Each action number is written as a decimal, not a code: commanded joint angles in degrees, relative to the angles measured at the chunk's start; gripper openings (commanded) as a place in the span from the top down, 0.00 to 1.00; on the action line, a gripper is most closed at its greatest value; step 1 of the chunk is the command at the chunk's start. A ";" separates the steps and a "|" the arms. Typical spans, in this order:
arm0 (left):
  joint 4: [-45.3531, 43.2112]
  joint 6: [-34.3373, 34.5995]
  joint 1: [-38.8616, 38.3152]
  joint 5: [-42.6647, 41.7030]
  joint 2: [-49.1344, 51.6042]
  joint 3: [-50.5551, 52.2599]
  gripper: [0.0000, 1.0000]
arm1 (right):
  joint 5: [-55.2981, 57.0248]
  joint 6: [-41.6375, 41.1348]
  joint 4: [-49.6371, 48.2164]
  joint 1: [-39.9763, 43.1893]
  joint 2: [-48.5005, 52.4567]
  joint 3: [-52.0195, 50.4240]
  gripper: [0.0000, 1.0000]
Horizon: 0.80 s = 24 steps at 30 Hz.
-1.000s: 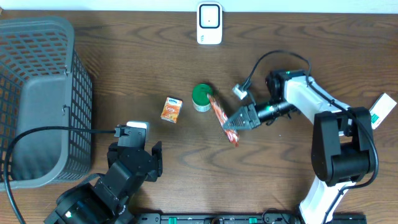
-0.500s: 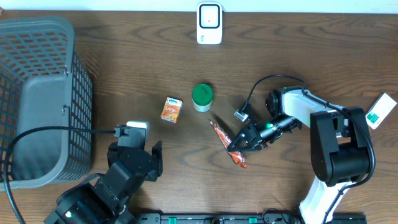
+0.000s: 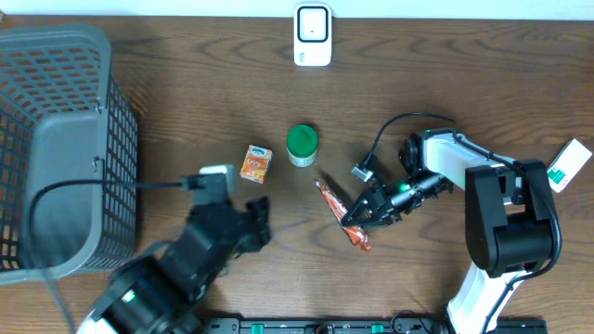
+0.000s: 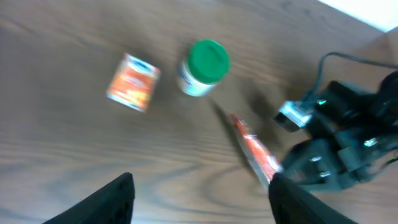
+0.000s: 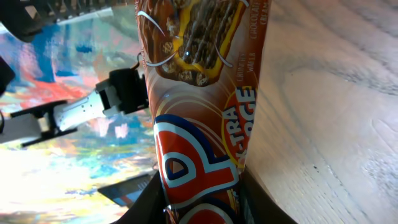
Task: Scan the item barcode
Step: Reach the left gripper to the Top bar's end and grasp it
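Starting at the far left of the overhead view and finding a grey mesh basket (image 3: 56, 139) taking up that edge of the dark wooden table (image 3: 186, 102).

Moving right and lower, meeting the left gripper (image 4: 202, 180), blurred when seen from above. Reading it in the left wrist view as having its jaws wide apart, clasping nothing, with only bare wood between them.

Passing next a small orange carton (image 3: 256, 163) lying near the middle of the table. Finding just to its right a jar (image 3: 302, 146) with a green lid, near the carton but not touching it.

Noting a white scanner (image 3: 313, 35) standing at the far edge, straight beyond the jar and well apart from everything else.

Coming then to the item for the task, a long red and brown snack bar (image 3: 332, 199), held slantwise on the near side of the jar and a little to its right, well apart from the scanner. Seeing the right gripper (image 3: 360, 217) clamped on it towards its lower right end. Looking through the right wrist view and finding the snack bar (image 5: 199, 124) filling the middle, printed with a chocolate wafer picture and pinched between dark jaws at the bottom. Finding its held end raised off the wood.

Ending at the far right with a white and green card (image 3: 568, 165) lying beside the right arm.
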<state>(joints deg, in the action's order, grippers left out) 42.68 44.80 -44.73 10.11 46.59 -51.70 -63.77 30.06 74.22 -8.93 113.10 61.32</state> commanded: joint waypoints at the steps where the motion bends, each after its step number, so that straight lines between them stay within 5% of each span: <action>1: -4.22 11.13 0.22 -7.48 5.20 1.20 0.20 | -1.66 -0.22 0.39 1.16 0.48 0.02 0.85; 17: -25.68 8.61 14.47 -43.93 38.95 1.18 0.20 | -1.22 -0.24 0.39 0.96 0.48 0.02 0.88; 24: -32.26 8.66 14.56 -49.18 45.16 1.18 0.26 | -1.20 -0.24 0.39 0.96 0.48 0.02 0.88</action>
<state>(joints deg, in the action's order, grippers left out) 11.75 54.13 -30.41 -33.61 91.35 -51.05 -63.75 30.09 74.54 -8.05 113.10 61.32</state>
